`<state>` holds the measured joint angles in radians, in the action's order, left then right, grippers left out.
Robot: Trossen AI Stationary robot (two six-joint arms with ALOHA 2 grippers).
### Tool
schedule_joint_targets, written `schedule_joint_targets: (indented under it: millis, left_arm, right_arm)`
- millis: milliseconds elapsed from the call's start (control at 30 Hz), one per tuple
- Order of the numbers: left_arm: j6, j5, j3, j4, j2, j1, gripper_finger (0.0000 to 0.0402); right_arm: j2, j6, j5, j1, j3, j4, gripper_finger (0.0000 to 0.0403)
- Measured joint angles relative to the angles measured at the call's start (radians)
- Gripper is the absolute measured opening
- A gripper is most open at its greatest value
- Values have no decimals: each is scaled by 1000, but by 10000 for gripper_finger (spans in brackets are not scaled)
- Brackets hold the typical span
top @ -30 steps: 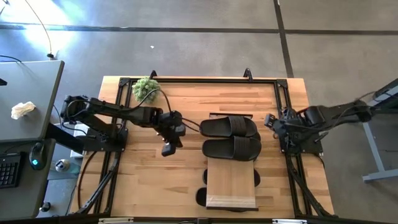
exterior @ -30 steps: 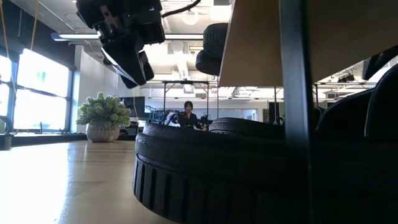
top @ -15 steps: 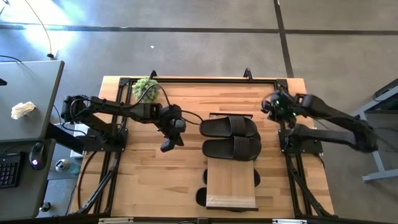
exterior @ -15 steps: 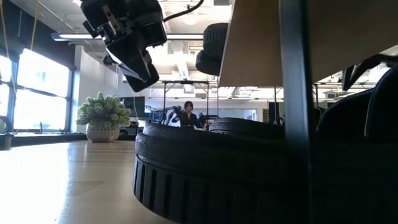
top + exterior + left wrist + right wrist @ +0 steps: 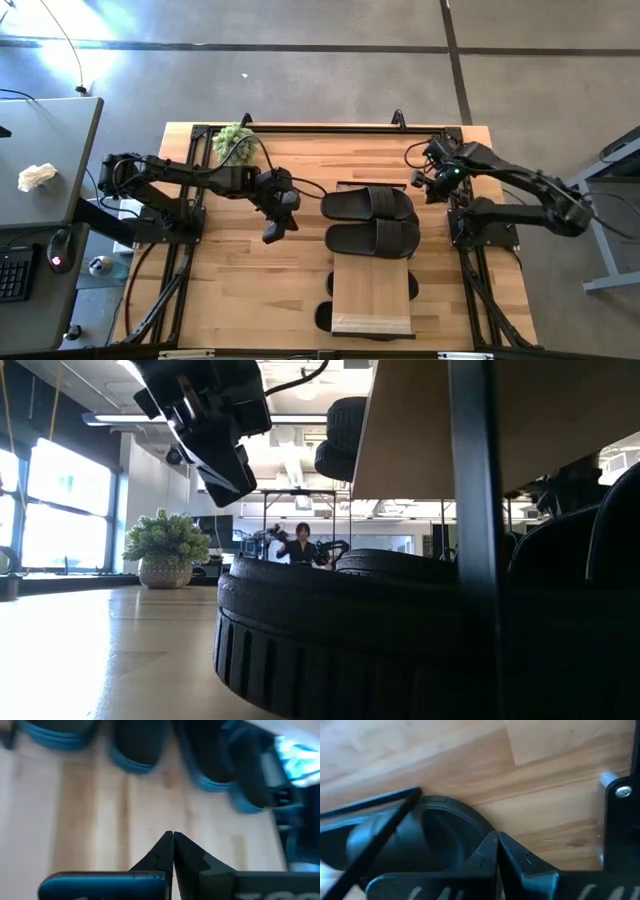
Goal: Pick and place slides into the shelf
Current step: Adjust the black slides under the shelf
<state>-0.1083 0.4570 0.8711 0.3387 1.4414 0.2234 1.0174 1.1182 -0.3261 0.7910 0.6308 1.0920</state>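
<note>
Two black slides (image 5: 368, 204) (image 5: 372, 238) lie side by side at the far end of the shelf (image 5: 372, 296), raised off the table in the low view (image 5: 345, 420). More slides (image 5: 323, 318) (image 5: 330, 630) sit on the table under the plank. My left gripper (image 5: 272, 233) (image 5: 173, 836) hangs shut above bare table left of the slides. My right gripper (image 5: 419, 182) (image 5: 496, 836) is shut beside the right end of the far slide (image 5: 435, 825). I see no touch.
A small potted plant (image 5: 235, 141) (image 5: 165, 545) stands at the far left of the table. A dark frame (image 5: 455, 160) runs around the tabletop. Bare wood lies left of the shelf. A person (image 5: 302, 545) sits in the room beyond.
My right arm has lowered its gripper beside the right end of the far slide. The slides have stayed where they were.
</note>
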Motion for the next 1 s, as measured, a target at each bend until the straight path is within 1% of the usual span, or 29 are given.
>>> schedule_joint_targets:
  millis: [100, 167, 300, 367, 500, 600, 767, 900, 1000]
  left_arm:
    - [8, -90, 0, -1, 0, 8, 0]
    - [7, -103, 0, -1, 0, 28, 0]
    - [7, -93, 0, 1, 0, 78, 0]
    - [12, -68, -1, 3, 0, 102, 0]
    - [23, -20, -64, -28, 0, 136, 0]
    - [20, 6, -143, -91, 0, 152, 0]
    - [-62, 14, -273, -258, 0, 156, 0]
    - [-140, 24, -328, -379, 0, 156, 0]
    - [-177, 21, -339, -417, 0, 140, 0]
  right_arm:
    - [60, -26, -33, -1, -13, -10, 0]
    - [101, -30, -49, -12, -26, -34, 0]
    - [160, -45, -76, -45, -64, -79, 0]
    - [175, -42, -85, -69, -93, -109, 0]
    - [179, 4, -77, -115, -134, -156, 0]
    - [179, 25, -80, -138, -136, -170, 0]
    - [178, 69, -95, -159, -138, -175, 0]
    - [178, 108, -140, -165, -173, -218, 0]
    - [178, 156, -144, -189, -197, -271, 0]
